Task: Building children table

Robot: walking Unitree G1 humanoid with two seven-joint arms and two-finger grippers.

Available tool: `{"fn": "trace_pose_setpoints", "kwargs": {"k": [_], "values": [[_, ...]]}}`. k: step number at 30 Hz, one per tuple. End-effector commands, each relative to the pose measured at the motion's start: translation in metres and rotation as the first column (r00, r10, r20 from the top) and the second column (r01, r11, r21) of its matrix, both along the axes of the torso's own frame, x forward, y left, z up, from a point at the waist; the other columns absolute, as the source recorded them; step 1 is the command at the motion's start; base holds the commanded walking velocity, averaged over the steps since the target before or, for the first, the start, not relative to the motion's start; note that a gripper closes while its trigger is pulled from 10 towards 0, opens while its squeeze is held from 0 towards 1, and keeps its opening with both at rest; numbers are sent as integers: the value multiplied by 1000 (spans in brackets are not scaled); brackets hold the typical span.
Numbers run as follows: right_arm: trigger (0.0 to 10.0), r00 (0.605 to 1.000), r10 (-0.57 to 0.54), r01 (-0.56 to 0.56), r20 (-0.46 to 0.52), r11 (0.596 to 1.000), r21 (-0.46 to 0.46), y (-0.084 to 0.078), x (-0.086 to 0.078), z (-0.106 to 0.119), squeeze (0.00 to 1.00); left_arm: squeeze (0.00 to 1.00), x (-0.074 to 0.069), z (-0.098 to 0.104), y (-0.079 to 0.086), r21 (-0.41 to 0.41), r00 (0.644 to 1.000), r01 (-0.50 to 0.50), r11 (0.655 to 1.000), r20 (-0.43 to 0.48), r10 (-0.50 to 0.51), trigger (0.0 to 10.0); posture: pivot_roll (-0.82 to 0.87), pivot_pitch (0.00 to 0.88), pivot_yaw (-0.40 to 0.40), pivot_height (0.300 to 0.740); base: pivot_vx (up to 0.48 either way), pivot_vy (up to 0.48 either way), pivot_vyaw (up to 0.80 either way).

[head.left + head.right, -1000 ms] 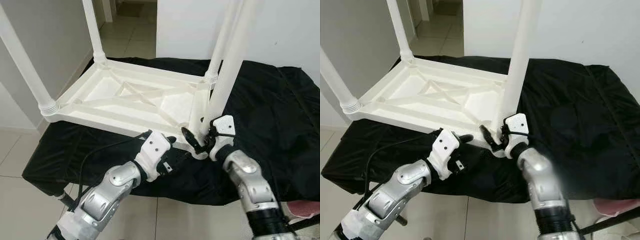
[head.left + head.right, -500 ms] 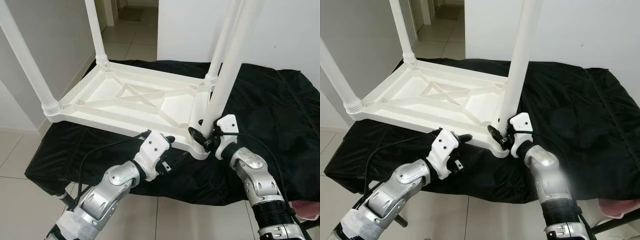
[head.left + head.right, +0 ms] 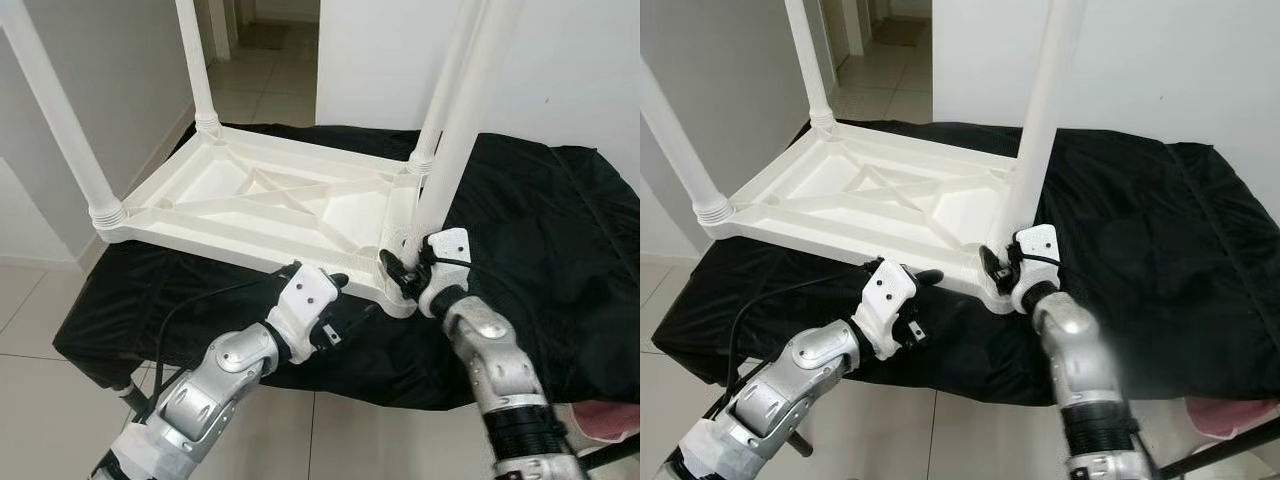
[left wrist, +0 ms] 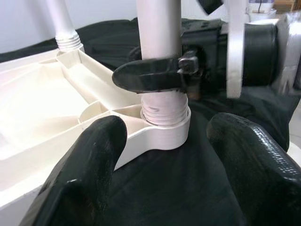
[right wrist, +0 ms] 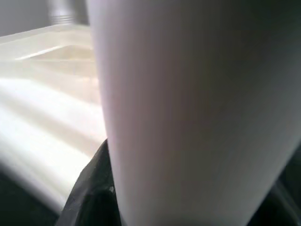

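Observation:
A white plastic children's table [image 3: 235, 243] lies upside down on a black cloth. Its near right leg [image 3: 1035, 130] stands upright, with its threaded end [image 4: 164, 113] in the corner socket. My right gripper [image 3: 402, 270] is shut round this leg just above the socket; one black finger [image 4: 150, 77] wraps across it. My left gripper [image 3: 350, 298] is open, low at the table's front rim. It points at that corner, and its fingers [image 4: 80, 179] are apart and touch nothing. In the right wrist view the leg [image 5: 188, 103] is very close.
Three other legs stand upright: front left [image 3: 60, 110], far left [image 3: 195, 60], far right [image 3: 437, 100]. The black cloth [image 3: 540, 230] covers a low stand and spreads wide to the right. Tiled floor [image 3: 30, 320] lies on the left and a white wall [image 3: 380, 60] behind.
My right gripper has shifted and turned a little at the base of the near right leg. The left arm has stayed where it was. The camera shifted a little.

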State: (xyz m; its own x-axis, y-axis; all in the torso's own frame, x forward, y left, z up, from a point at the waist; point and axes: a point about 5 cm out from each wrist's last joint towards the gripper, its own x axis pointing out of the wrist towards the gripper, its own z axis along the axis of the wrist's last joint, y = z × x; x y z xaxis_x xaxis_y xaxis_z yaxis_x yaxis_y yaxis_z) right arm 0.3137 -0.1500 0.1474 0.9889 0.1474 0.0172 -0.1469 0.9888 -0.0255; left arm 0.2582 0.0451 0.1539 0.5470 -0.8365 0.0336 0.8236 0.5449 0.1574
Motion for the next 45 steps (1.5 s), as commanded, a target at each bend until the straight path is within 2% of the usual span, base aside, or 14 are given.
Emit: {"fn": "trace_pose_setpoints", "kwargs": {"k": [1, 6, 7, 10, 15, 16, 22, 24, 25, 34, 37, 42, 43, 45], "values": [[10000, 992, -112, 113, -66, 993, 13, -9, -4, -12, 0, 0, -5, -3, -3, 37, 992, 127, 991, 0, -127, 10000, -34, 0, -8, 740, 0, 0, 0], [10000, 971, -230, 232, -64, 972, 39, 1, -13, -15, 0, 0, -5, -3, -3, 40, 992, 127, 991, 2, -127, 10000, -27, 0, -10, 740, 0, 0, 0], [10000, 959, -272, 277, -74, 958, 68, 10, -18, -18, 0, 0, -5, -3, -2, 41, 992, 125, 991, 2, -125, 10000, -27, 0, -10, 740, 0, 0, 0], [10000, 964, -247, 257, -99, 961, 101, 31, -24, -22, 0, 0, -6, -3, -1, 40, 993, 121, 992, 1, -121, 10000, -27, 0, 2, 740, 0, 0, 0], [10000, 982, -171, 178, -76, 978, 107, 38, -22, -18, 0, 0, -7, -4, -2, 41, 992, 125, 991, -4, -125, 10000, -32, 0, 12, 740, 0, 0, 0], [10000, 987, -156, 160, -49, 981, 107, 37, -22, -14, 1000, 0, -7, -3, -2, 40, 992, 128, 991, -4, -128, 10000, -42, 0, 27, 740, 0, 0, 0], [10000, 990, -140, 139, 0, 984, 112, 28, -25, -7, 1000, 0, -4, -3, -2, 43, 990, 141, 989, -7, -141, 10000, -67, 0, 53, 740, 0, 0, 0], [10000, 997, -78, 78, -2, 992, 102, 23, -28, -8, 1000, 0, -5, -3, -5, 49, 985, 171, 984, -6, -171, 10000, -77, 0, 60, 740, 0, 0, 0], [10000, 999, -43, 43, 1, 994, 98, 20, -29, -9, 0, 0, -6, -3, -7, 49, 983, 182, 982, -7, -182, 10000, -84, 0, 63, 740, 0, 0, 0], [10000, 991, 128, -129, 42, 991, 19, 6, -29, -3, 0, 0, -6, -3, -9, 48, 981, 195, 980, -10, -195, 10000, -111, 6, 66, 740, 0, 0, 0], [10000, 955, 292, -286, 60, 954, -87, -8, -18, 4, 0, 0, -5, -3, -11, 43, 981, 196, 980, -9, -196, 10000, -104, 5, 58, 740, 0, 0, 0], [10000, 923, 381, -371, 48, 918, -143, -10, -11, 7, 0, 0, -3, -1, -11, 40, 981, 192, 981, -3, -192, 10000, -103, 6, 57, 740, 0, 0, 0], [7294, 904, 427, -416, 36, 894, -165, -12, -7, 9, 0, 0, -3, -2, -10, 44, 983, 182, 982, -3, -183, 10000, -99, 6, 55, 740, 0, 0, 0], [7294, 898, 438, -426, 34, 888, -174, -12, -6, 10, 0, 0, -3, -2, -9, 45, 984, 180, 983, -3, -180, 10000, -99, 6, 55, 740, 0, 0, 0]]}}
